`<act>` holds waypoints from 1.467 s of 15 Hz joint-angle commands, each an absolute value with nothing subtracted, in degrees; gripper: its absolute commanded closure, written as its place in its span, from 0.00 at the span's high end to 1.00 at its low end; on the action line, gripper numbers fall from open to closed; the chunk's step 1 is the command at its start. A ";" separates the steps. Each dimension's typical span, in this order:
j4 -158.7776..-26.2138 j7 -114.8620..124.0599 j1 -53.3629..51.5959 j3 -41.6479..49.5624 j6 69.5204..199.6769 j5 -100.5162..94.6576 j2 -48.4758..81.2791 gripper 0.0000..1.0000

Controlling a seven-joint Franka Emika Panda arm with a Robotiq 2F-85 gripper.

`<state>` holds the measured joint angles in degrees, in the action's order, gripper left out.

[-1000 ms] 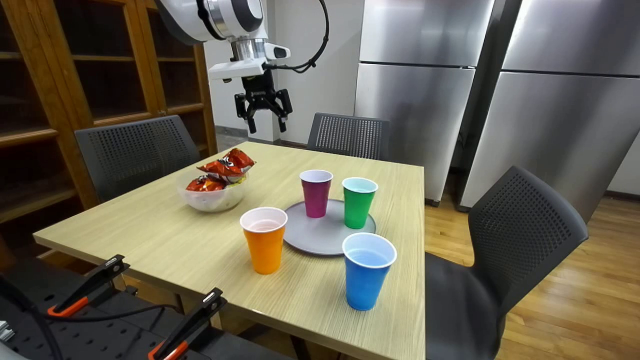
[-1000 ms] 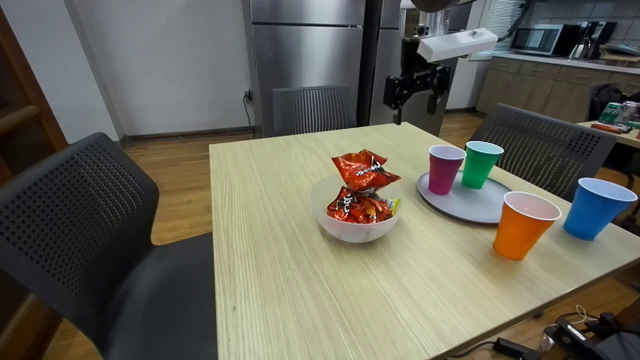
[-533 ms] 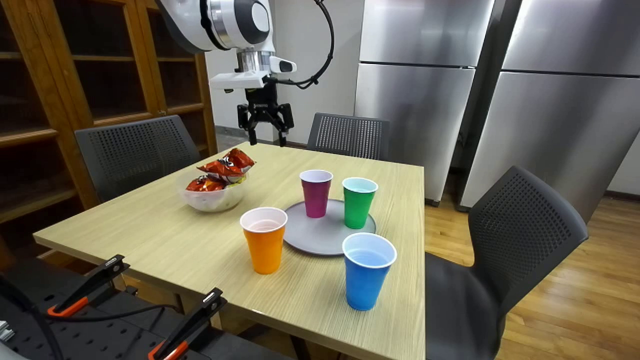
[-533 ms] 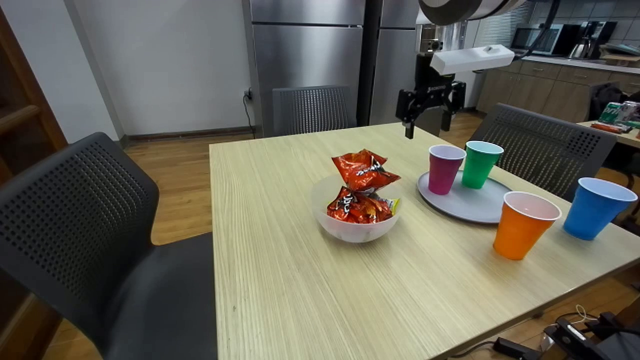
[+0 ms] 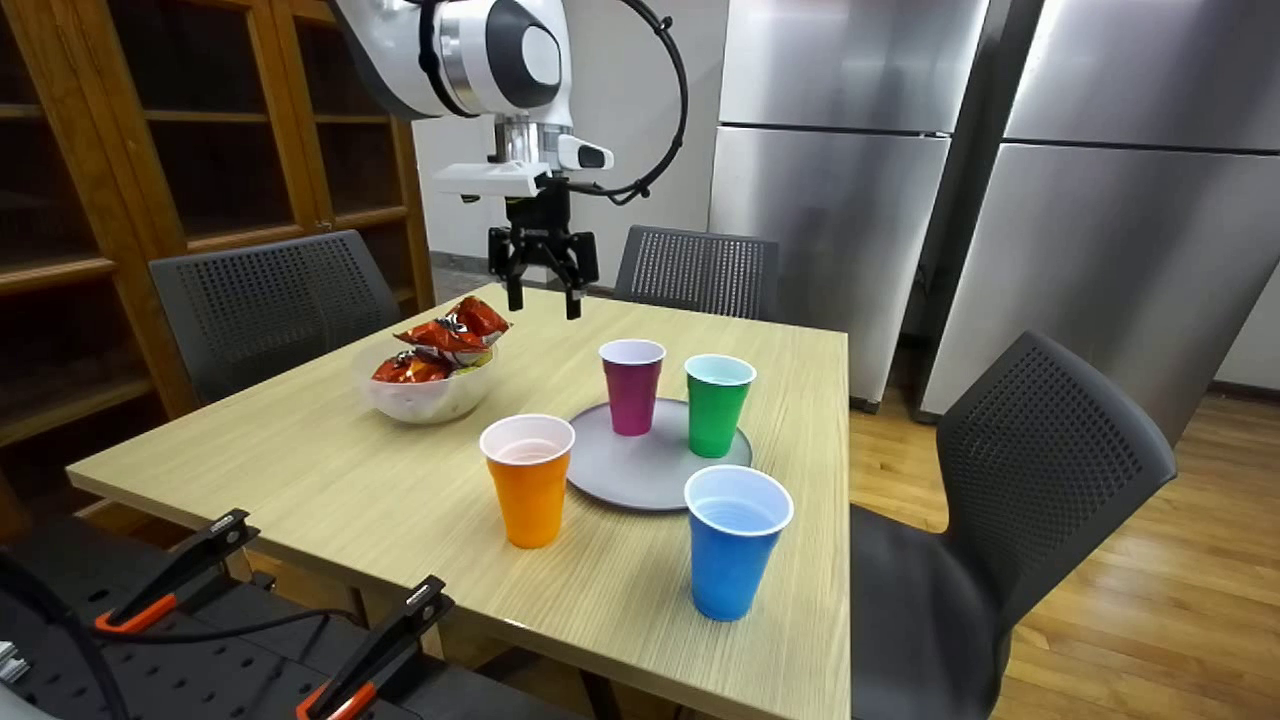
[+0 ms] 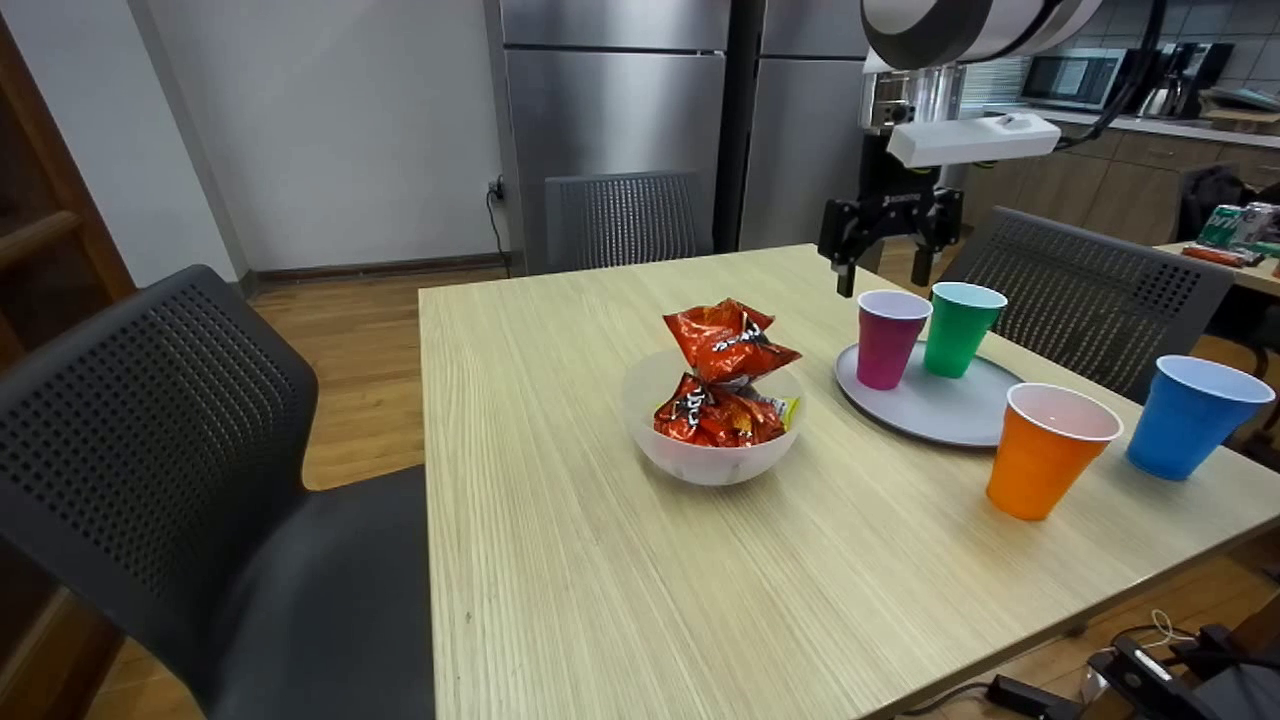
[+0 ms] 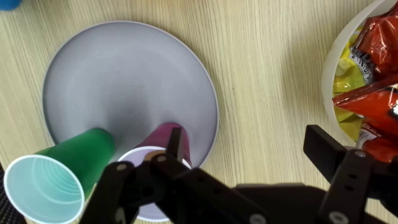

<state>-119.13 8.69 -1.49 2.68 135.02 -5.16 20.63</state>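
A pale wood-grain table [image 5: 310, 470] is kinda hogging the room in an exterior view, with dark mesh-back chairs [image 5: 1050, 470] lining three sides. Stainless-steel refrigerators [image 5: 820, 240] are looming beyond it, and a glass-door wooden cabinet [image 5: 120, 170] is standing off left. The gripper [image 5: 544, 303] is hanging over the table's far part, jaws spread wide, totally in let-go mode. Nearer and to its right, the magenta plastic cup [image 5: 632, 395] is standing upright on a gray plate [image 5: 640, 475], left of the green cup [image 5: 716, 415]. An orange cup [image 5: 533, 495] and a blue cup [image 5: 733, 560] are sitting nearer, blue closer to the right edge. A frosted bowl [image 5: 425, 403] of red snack bags [image 5: 455, 335] is sitting left. Between bowl and plate a lane of wood is running near to far, widening toward the near left corner.
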 commanded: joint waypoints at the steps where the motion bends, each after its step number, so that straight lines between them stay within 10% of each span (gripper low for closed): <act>1: -119.07 8.60 -1.46 2.74 134.96 -5.15 20.85 1.00; 22: -125.06 8.76 -0.81 3.62 134.60 -4.74 16.01 1.00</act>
